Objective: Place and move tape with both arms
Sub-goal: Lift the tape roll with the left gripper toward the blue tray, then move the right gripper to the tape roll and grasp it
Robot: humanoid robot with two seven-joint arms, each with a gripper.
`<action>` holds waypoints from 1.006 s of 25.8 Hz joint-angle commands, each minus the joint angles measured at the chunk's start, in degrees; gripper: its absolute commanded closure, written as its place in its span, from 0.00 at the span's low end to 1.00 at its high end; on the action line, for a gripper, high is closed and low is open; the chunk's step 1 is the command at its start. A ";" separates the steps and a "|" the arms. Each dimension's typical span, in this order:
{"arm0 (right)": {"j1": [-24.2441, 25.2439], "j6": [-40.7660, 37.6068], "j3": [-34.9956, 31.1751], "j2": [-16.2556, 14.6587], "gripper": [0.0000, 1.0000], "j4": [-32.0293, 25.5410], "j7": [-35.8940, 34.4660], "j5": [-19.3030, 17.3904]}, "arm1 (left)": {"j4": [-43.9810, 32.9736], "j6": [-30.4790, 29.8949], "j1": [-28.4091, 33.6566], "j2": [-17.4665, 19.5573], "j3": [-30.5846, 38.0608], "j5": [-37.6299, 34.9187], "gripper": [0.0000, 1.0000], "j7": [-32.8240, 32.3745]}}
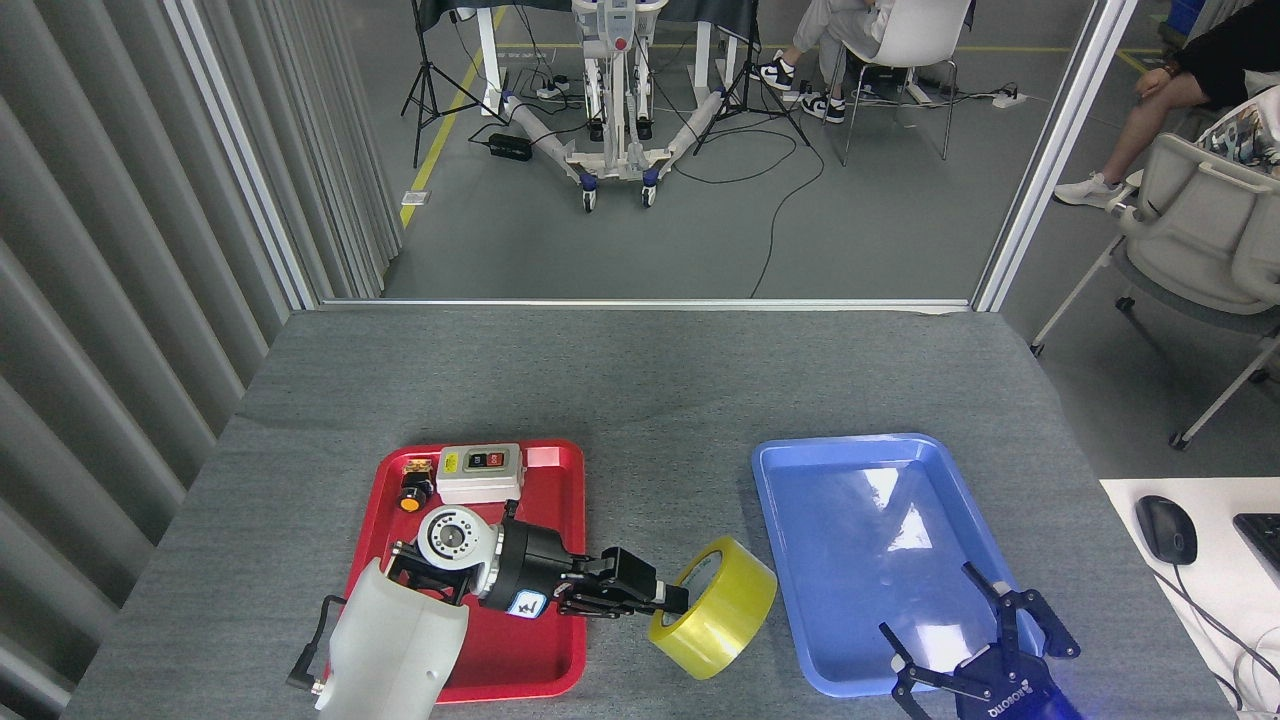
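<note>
The tape (715, 605), a wide yellow roll tilted on edge with its white core facing up and left, sits over the bare grey strip of tabletop (640, 400) between the red tray (555, 465) and the blue tray (800, 470) — whether it rests on the cloth or hangs just above it cannot be told. The left hand (665, 600) reaches across the red tray's right rim, its fingers closed on the roll's near wall at the core, so it is holding the tape. The right hand (985, 640) hovers over the near end of the blue tray with its fingers spread wide and nothing in them, well apart from the roll. The step in hand looks like the transfer toward the middle — the left arm bringing the tape within reach of the right. The next move probably calls for carrying the roll over the blue tray and holding it up in the air for the right hand to take. A grey switch box (480, 472) lies at the red tray's far end.
</note>
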 commanded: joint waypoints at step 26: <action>-7.00 -14.07 6.81 -5.65 0.00 -6.59 -0.28 -4.27 | 13.27 5.28 -7.35 -4.99 -4.85 4.29 1.00 1.91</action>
